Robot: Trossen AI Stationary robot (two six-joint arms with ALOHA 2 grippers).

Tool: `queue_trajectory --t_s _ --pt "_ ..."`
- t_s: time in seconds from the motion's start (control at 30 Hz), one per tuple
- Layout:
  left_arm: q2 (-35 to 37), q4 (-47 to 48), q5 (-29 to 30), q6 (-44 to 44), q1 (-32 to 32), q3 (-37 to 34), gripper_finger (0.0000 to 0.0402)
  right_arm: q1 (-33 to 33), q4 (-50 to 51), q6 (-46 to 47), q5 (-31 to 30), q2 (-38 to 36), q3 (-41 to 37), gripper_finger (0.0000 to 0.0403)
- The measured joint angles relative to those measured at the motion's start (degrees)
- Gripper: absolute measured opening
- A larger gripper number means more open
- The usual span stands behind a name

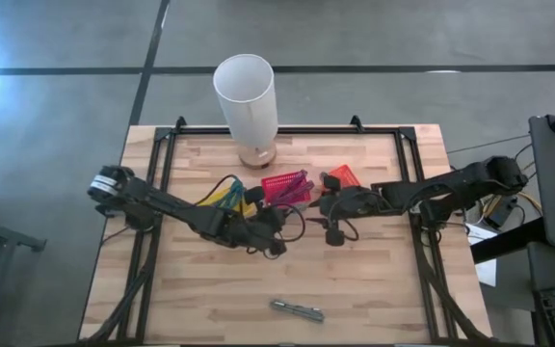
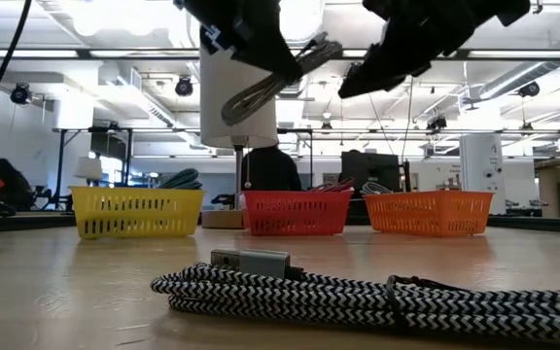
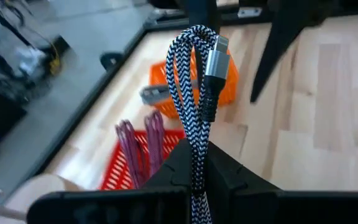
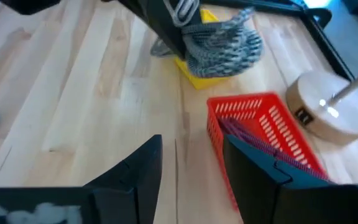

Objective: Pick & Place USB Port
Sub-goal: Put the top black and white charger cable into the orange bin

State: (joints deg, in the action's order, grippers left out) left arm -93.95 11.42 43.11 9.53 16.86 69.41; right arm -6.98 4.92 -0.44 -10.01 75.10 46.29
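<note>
We see the left gripper (image 1: pixel 276 248) clamped on a folded loop of braided cable (image 3: pixel 194 81), held up over mid-table near the red basket (image 1: pixel 287 186); its metal plug (image 3: pixel 216 59) sticks out at the top of the loop. The right gripper (image 1: pixel 335 234) hangs beside it, jaws part open, holding nothing. We judge the cable light, limp and a bit slick, so grip the doubled strands low or take the rigid plug. Another cable (image 2: pixel 377 292) lies on the table.
</note>
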Motion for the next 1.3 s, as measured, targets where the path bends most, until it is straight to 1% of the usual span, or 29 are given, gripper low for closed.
queue_trajectory --t_s 0.1,0.23,0.4,0.53,0.6,0.63,0.73,0.77,0.8,0.87,0.9,1.0,1.13,1.2,1.3 --pt "1.05 -1.37 0.48 -2.59 0.00 0.44 0.0016 0.00 -0.02 -1.49 -0.07 0.91 1.83 0.0166" --pt "3.98 -2.63 0.53 -4.99 0.12 0.98 0.0016 0.00 0.85 -0.78 -0.23 0.23 3.54 0.0166" --pt "8.31 -2.95 0.53 -6.40 0.37 0.79 0.0016 -0.46 3.49 0.00 -0.16 -3.94 4.25 0.0160" --pt "10.81 -5.41 -0.33 -6.86 0.52 -1.58 0.0016 -0.87 3.12 -0.58 -0.12 -8.14 1.69 0.0155" --pt "11.08 -10.15 -2.97 -8.51 0.50 -4.61 0.0016 -0.94 0.57 -0.66 -0.14 -9.58 -0.37 0.0153" --pt "11.10 -13.71 -5.45 -9.63 0.48 -6.30 0.0016 -0.98 -1.47 -1.05 -0.04 -10.22 -1.72 0.0153" --pt "10.31 -29.76 -15.08 -13.14 -0.40 -12.24 0.0016 -1.02 -9.95 -2.53 0.04 -10.78 -5.49 0.0154" --pt "9.69 -35.39 -17.47 -13.94 -0.75 -14.11 0.0016 -1.01 -13.01 -3.01 0.03 -10.79 -6.73 0.0155" --pt "9.11 -40.45 -18.96 -14.44 -1.19 -15.97 0.0016 -1.01 -15.68 -3.35 0.03 -10.78 -7.80 0.0156" --pt "8.04 -47.79 -19.28 -15.83 -2.09 -18.95 0.0016 -1.01 -20.41 -3.84 0.56 -10.56 -9.11 0.0157" --pt "7.68 -50.98 -19.30 -16.34 -2.60 -20.17 0.0016 -1.00 -21.09 -4.08 1.43 -10.56 -9.58 0.0158" --pt "7.22 -57.92 -19.32 -16.56 -4.32 -22.63 0.0016 -1.01 -21.96 -4.24 4.49 -10.27 -9.73 0.0155" --pt "6.90 -63.61 -20.38 -16.51 -6.07 -23.59 0.0016 -0.98 -22.16 -2.46 4.67 -9.40 -8.97 0.0153" --pt "6.94 -65.78 -23.00 -16.48 -6.71 -23.41 0.0016 -0.90 -21.95 -1.23 4.29 -8.86 -8.64 0.0154" --pt "6.75 -66.29 -27.03 -16.47 -7.06 -22.48 0.0016 -0.87 -21.92 0.01 4.07 -7.82 -7.72 0.0155"
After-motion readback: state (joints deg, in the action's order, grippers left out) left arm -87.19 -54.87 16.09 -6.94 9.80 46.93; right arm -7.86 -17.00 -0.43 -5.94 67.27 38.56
